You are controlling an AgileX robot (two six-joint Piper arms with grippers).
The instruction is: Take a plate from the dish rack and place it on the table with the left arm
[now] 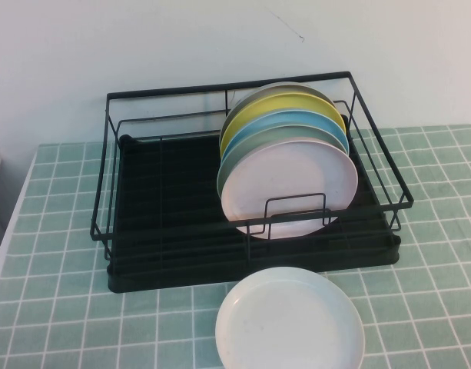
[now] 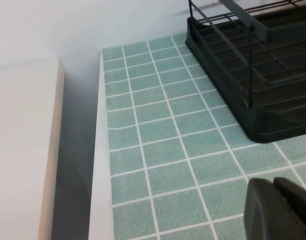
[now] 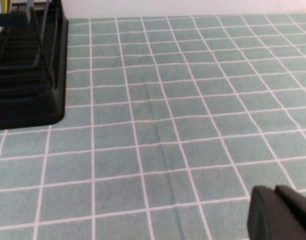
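Currently, the dish rack (image 1: 250, 254) is seen standing on the table (image 1: 58, 307), towards the back by the wall. Several plates are stacked upright in its right half, leaning against each other: the pink plate (image 1: 289, 184) is at the front, and behind it a grey-green plate (image 1: 229, 165), a blue plate (image 1: 296, 123) and a yellow plate (image 1: 273, 104) are partly visible. The left half of the rack's tray is bare. A white plate (image 1: 289, 323) is laid flat on the table just in front of the rack, near its right half.

Neither arm is visible from the high view. In the left wrist view, the left hand (image 2: 280, 210) is shown low over the tiles near the table's left edge, well apart from the rack's corner (image 2: 262, 125); it is closed and empty. In the right wrist view, the right hand (image 3: 282, 215) is held over bare tiles to the right of the rack (image 3: 28, 100), and it is closed and empty too.
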